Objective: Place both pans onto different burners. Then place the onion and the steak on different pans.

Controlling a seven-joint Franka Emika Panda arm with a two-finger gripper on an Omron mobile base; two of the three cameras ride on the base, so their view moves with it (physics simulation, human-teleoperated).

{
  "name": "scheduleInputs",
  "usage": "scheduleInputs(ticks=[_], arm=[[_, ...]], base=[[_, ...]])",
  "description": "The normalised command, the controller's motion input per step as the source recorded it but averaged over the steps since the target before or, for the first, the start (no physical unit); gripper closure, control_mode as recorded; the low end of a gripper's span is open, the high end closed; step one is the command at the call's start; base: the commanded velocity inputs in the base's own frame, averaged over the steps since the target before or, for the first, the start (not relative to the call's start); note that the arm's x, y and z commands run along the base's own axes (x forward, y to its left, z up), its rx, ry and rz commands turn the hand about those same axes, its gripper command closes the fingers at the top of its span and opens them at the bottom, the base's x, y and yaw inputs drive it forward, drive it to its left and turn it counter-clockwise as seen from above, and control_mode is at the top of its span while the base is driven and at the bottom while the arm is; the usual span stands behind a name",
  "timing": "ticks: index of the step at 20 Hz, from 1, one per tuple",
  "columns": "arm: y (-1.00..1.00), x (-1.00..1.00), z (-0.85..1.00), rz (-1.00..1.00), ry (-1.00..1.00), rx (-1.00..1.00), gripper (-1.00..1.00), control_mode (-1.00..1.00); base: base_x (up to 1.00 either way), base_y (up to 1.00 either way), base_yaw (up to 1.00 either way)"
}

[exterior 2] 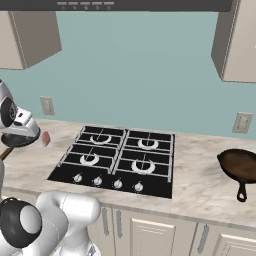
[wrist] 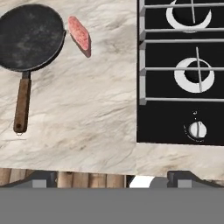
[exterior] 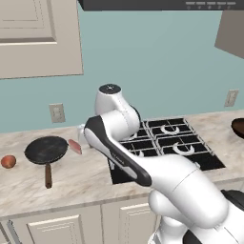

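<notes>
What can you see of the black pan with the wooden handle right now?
The black pan is round and shallow, with a matte, slightly speckled dark inside and a long brown wooden handle. It lies flat and empty on the marble counter, left of the cooktop, handle toward the counter's front edge. The steak lies just beside its rim.

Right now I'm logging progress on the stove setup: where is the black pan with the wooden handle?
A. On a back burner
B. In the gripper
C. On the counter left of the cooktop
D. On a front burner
C: the black pan lies on the counter, left of the cooktop, beside the steak.
</notes>
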Motion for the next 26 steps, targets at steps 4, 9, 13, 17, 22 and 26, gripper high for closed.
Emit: scheduleInputs(ticks=[4, 9, 13, 17, 22, 26], arm=[[0.35, -0.03, -0.10, 0.00, 0.00, 0.00, -1.00, -1.00], [0.36, -0.03, -0.12, 0.00, 0.00, 0.00, -1.00, -1.00], [0.37, -0.02, -0.16, 0.00, 0.00, 0.00, -1.00, -1.00], [0.35, -0.01, -0.16, 0.00, 0.00, 0.00, -1.00, -1.00], [0.34, -0.01, -0.16, 0.00, 0.00, 0.01, -1.00, -1.00], [0.32, 0.00, -0.15, 0.00, 0.00, 0.00, -1.00, -1.00]], base=[[0.00, 0.00, 0.00], [0.00, 0.00, 0.00], [0.00, 0.00, 0.00], [0.00, 0.00, 0.00], [0.00, 0.00, 0.00], [0.00, 0.00, 0.00]])
